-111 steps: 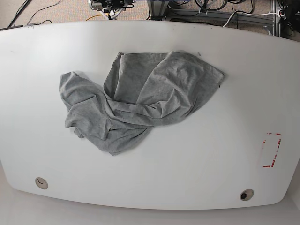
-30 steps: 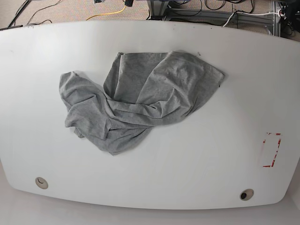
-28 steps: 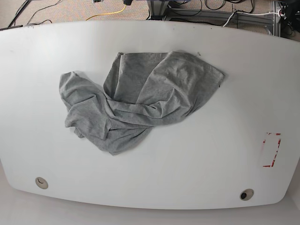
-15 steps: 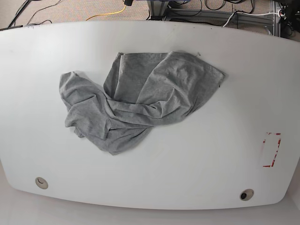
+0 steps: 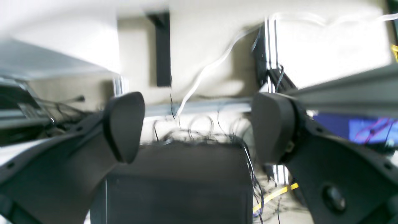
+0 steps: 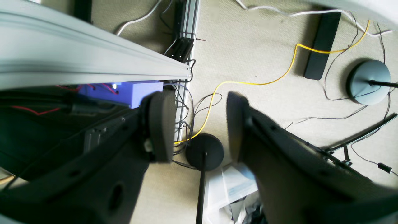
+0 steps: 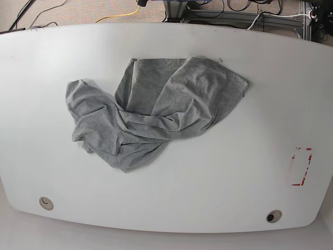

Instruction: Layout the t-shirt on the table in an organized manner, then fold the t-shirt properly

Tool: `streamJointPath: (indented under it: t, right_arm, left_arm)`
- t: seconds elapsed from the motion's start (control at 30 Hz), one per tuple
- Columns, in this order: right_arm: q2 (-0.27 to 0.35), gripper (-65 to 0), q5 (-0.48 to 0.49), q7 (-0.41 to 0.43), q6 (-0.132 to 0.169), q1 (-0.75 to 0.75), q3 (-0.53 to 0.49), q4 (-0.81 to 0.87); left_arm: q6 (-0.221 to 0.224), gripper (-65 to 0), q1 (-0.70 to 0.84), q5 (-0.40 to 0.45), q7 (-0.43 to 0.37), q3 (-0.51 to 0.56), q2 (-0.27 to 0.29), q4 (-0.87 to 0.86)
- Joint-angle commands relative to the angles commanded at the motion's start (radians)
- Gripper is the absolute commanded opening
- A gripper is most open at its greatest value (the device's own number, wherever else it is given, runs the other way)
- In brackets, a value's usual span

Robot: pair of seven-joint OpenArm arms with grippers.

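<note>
Crumpled heather-grey cotton t-shirt (image 7: 151,112) lay on the big white table (image 7: 218,177), left of centre; red-taped rectangle mark (image 7: 301,166) sat far right.

Both wrist views are showing matte black plastic jaws. The left gripper (image 5: 199,127) is displaying two broad, rounded, paddle-shaped fingertips (image 5: 124,124) on thick angled arms, with small round recesses moulded in. The right gripper (image 6: 199,127) is showing flatter, narrower fingertips (image 6: 160,124), likewise black, with round holes along the arms.

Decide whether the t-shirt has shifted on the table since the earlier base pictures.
No. The t-shirt lies equally far from the red-taped mark, same crumpled outline.
</note>
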Motion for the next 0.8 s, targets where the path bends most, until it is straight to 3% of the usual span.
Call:
streamJointPath:
  t: [0.3,0.8]
  right_arm:
    - [0.0,-39.5,0.0,0.005,0.0,0.071,0.0,0.006]
    - [0.0,-39.5,-0.005,0.005,0.0,0.23,0.0,0.012]
  left_arm:
    - [0.0,-13.8,-0.023,-0.002,0.0,-0.028,0.002,0.054]
    - [-0.002,-13.8,-0.215,0.003,0.0,-0.041,-0.003,0.055]
